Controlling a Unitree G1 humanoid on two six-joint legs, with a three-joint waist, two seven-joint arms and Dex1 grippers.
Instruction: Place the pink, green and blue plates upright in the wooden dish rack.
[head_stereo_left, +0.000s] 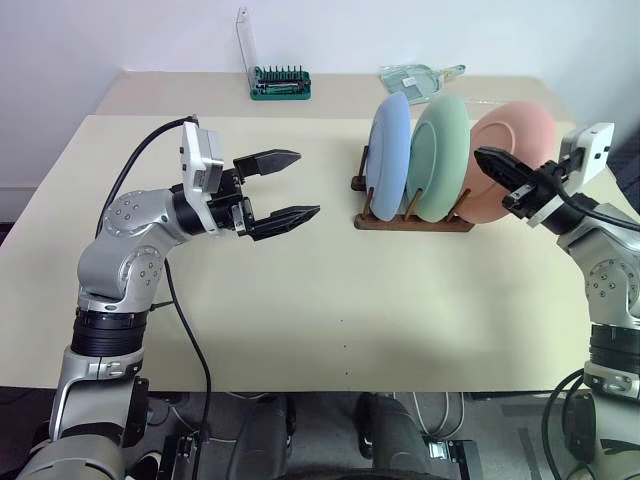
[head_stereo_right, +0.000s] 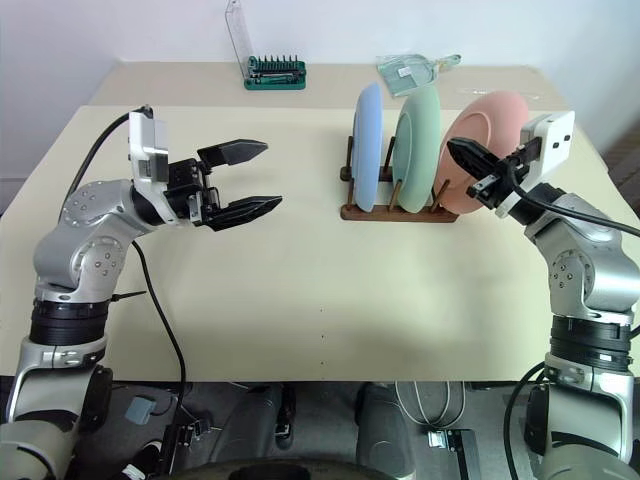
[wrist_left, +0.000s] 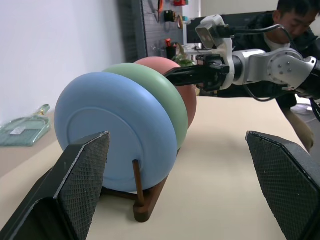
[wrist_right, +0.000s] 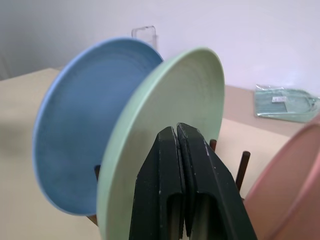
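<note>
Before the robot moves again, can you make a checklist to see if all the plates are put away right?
1. Blue plate upright in the wooden dish rack: ok.
2. Green plate upright in the rack: ok.
3. Pink plate upright at the rack's end: ok; whether it sits firmly between pegs: cannot tell.
4. Left gripper open, holding nothing, away from the plates: ok.
5. Right gripper shut, holding nothing: ok.
6. Right gripper clear of the pink plate: cannot tell.

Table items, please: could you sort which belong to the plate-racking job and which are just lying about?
Job:
blue plate
green plate
pink plate
wooden dish rack

Lying about:
green bit case
clear plastic packet
</note>
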